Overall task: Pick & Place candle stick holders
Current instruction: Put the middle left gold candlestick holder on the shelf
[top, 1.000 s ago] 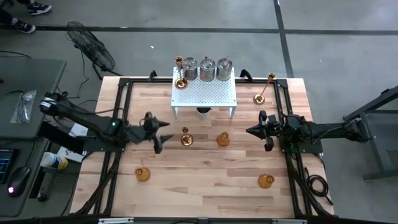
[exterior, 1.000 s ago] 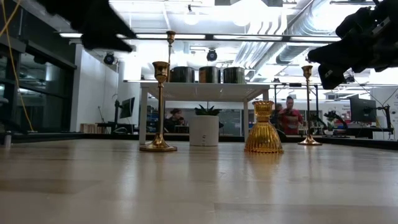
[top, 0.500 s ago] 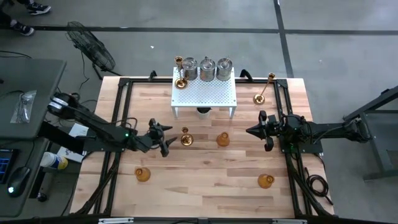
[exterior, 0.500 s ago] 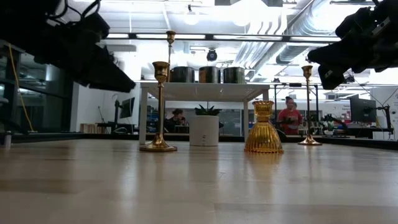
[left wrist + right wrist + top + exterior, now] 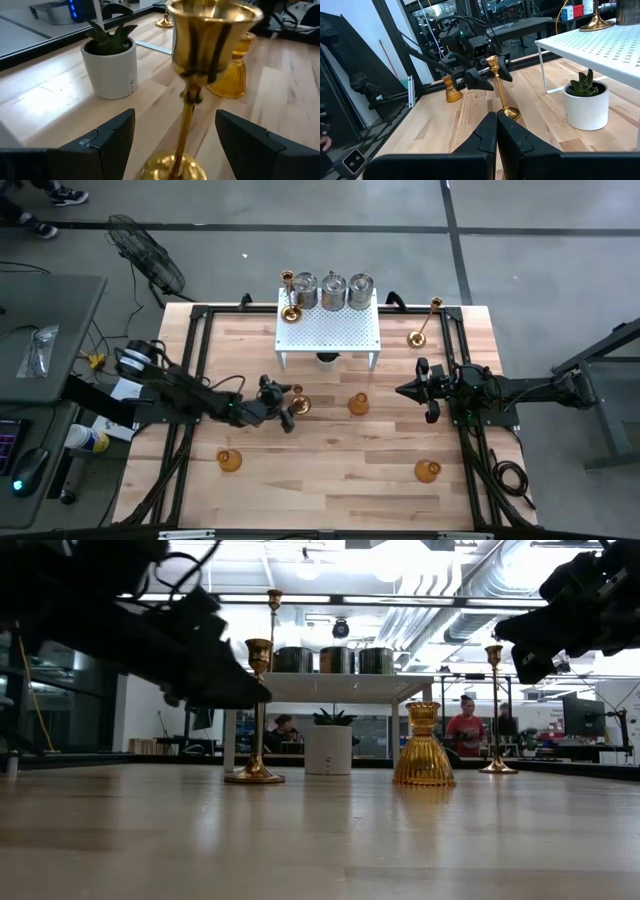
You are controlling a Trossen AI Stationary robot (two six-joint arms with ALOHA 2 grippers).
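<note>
A slim gold candlestick stands upright on its round base in the middle of the table. My left gripper is open, with one finger on each side of the stem, touching nothing. It also shows in the right wrist view. My right gripper is shut and empty, hovering at the table's right. Three amber holders stand on the table. Three silvery jars and a gold candlestick stand on the white rack.
Another gold candlestick stands at the far right. A small potted plant sits under the rack, just beyond the candlestick between my left fingers. The near half of the table holds only the two amber holders. People show in the room beyond.
My left gripper has moved toward the table's right edge and down, up to the gold candlestick in the middle. Its open fingers now stand on either side of the stem. The candlestick has not moved.
</note>
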